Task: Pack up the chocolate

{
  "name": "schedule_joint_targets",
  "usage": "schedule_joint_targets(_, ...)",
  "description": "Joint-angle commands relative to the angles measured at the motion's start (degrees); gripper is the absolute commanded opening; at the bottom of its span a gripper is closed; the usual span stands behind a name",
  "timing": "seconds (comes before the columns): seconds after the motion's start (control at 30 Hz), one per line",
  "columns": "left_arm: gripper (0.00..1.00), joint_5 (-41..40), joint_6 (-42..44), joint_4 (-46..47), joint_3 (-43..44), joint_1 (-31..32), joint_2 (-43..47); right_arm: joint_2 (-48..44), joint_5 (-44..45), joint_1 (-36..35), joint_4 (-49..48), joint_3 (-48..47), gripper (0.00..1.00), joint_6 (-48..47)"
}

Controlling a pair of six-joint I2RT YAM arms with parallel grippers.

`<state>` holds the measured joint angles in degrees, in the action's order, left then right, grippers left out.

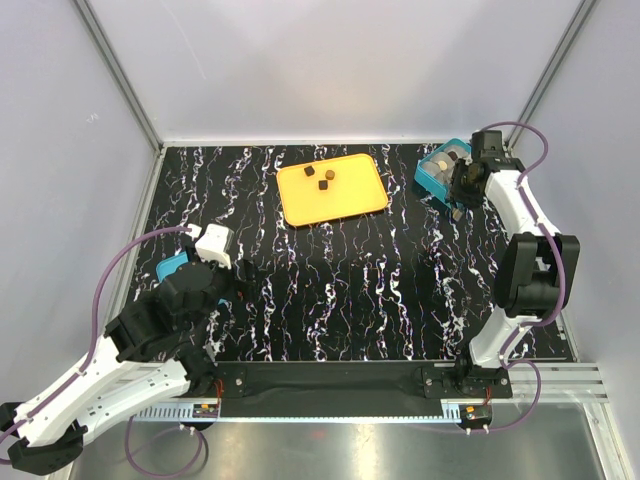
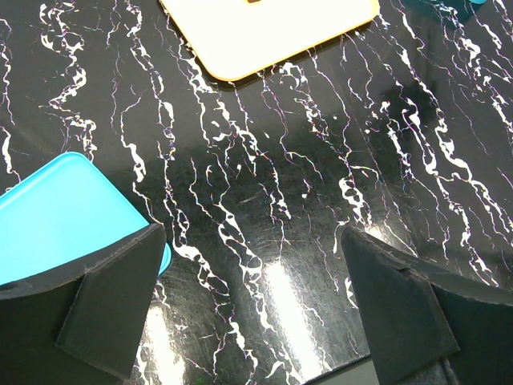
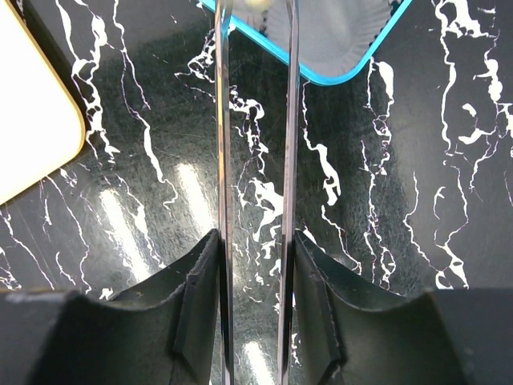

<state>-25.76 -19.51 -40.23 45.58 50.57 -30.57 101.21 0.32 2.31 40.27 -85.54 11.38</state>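
Three dark brown chocolate lumps (image 1: pixel 324 178) lie on the orange tray (image 1: pixel 345 200) at the back middle. My right gripper (image 3: pixel 255 241) is partly open around a pair of metal tweezers (image 3: pixel 224 160). The blades reach over the grey cup (image 3: pixel 341 32) of the teal box (image 3: pixel 321 78). A pale chocolate (image 3: pixel 256 3) shows at the blade tips, cut off by the frame edge. In the top view this gripper (image 1: pixel 462 185) hangs beside the teal box (image 1: pixel 428 178), which has chocolates in it. My left gripper (image 2: pixel 250 241) stands open over bare table, holding nothing.
A teal lid (image 2: pixel 56 216) lies flat beside my left finger, seen also in the top view as a teal lid (image 1: pixel 172 267) at the left. The orange tray's corner (image 3: pixel 32 120) is left of the tweezers. White walls close in the black marbled table (image 1: pixel 350 290).
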Motion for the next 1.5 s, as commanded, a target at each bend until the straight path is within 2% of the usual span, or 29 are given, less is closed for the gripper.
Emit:
schedule_joint_targets(0.0,0.99,-1.2,-0.2,2.7,0.3,0.1,0.0,-0.6,-0.6,0.2,-0.3,-3.1,0.45,0.0)
schedule_joint_targets(0.53,0.99,-1.2,0.0,2.8,0.3,0.1,0.0,-0.7,-2.3,-1.5,3.3,-11.5,0.44,0.8)
schedule_joint_targets(0.9,0.99,-2.6,-0.1,3.9,-0.2,0.1,1.5,3.4,-1.3,-20.6,4.1,-19.7,0.44,0.1)
schedule_joint_targets(1.13,0.99,-4.0,-1.8,5.0,-0.1,0.1,-0.5,6.8,-4.2,-26.1,1.7,-22.6,0.45,-2.8)
schedule_joint_targets(1.23,0.99,-0.2,-3.3,5.9,0.4,-1.2,-2.7,7.9,-6.0,-27.1,-0.1,-21.7,0.45,-3.7)
schedule_joint_targets(1.47,0.99,12.6,-4.2,7.7,2.0,-12.3,-7.2,12.6,-5.1,-29.3,-2.8,-22.2,0.46,-6.5)
